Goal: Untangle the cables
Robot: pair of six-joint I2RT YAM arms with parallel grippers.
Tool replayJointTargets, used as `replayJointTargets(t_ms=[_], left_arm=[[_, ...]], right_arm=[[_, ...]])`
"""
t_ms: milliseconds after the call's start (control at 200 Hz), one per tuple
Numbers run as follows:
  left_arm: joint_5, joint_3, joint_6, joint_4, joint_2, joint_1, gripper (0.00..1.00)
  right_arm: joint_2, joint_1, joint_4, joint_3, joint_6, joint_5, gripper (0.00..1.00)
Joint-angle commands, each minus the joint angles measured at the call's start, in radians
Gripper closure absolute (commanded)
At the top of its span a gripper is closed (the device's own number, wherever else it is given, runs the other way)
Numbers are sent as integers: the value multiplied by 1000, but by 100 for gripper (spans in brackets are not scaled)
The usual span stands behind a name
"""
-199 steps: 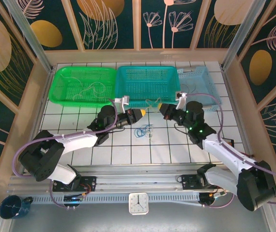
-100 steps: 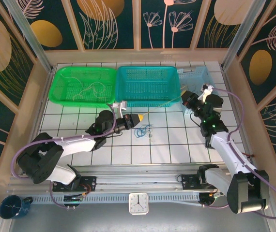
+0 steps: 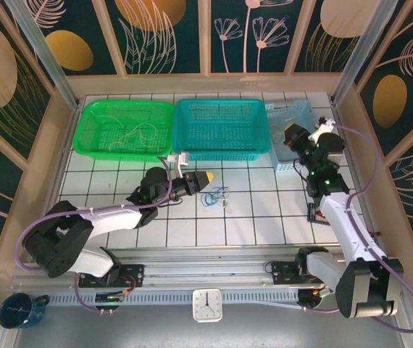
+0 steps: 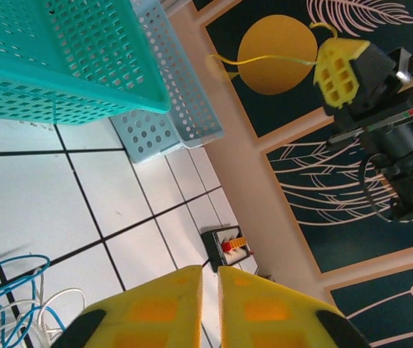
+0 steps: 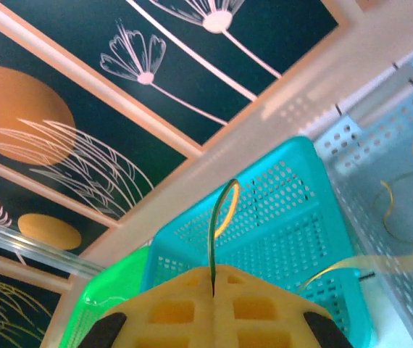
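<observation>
A yellow cable [image 5: 221, 210] was clamped in the right claw [image 5: 214, 272], while a blue-and-white tangle [image 3: 215, 196], judged unsorted, was left beside the slightly parted, empty left claw [image 4: 209, 279].

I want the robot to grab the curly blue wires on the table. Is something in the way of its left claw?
Nothing visible is. The left gripper hangs right next to the cables, with bare white tile between them. The teal basket stands behind both, not between.
</observation>
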Motion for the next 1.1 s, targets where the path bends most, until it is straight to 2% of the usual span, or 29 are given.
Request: replayJointTargets(t_ms=[0,170,465,761,911,981,1096], left_arm=[[-13,-8,23,8,-28,5,81],[-24,0,47,-30,-46,4,67],[-64,3,94,-115,-106,5,35],[-103,3,120,-176,-144,4,3],[-112,4,129,-195,-148,4,1],[-119,2,133,-204,-151,4,1],[-135,1,144,-218,-152,4,1]], right_arm=[[35,-23,-2,81,-60,57,100],[114,-55,-36,170,-126,135,100],[266,-120,-33,217,-161,233,100],[431,-163,-65,264,-216,277,100],[475,-175,-87,308,-248,214,57],[457,-173,-76,309,-258,167,51],[406,-171,-73,297,-248,114,49]])
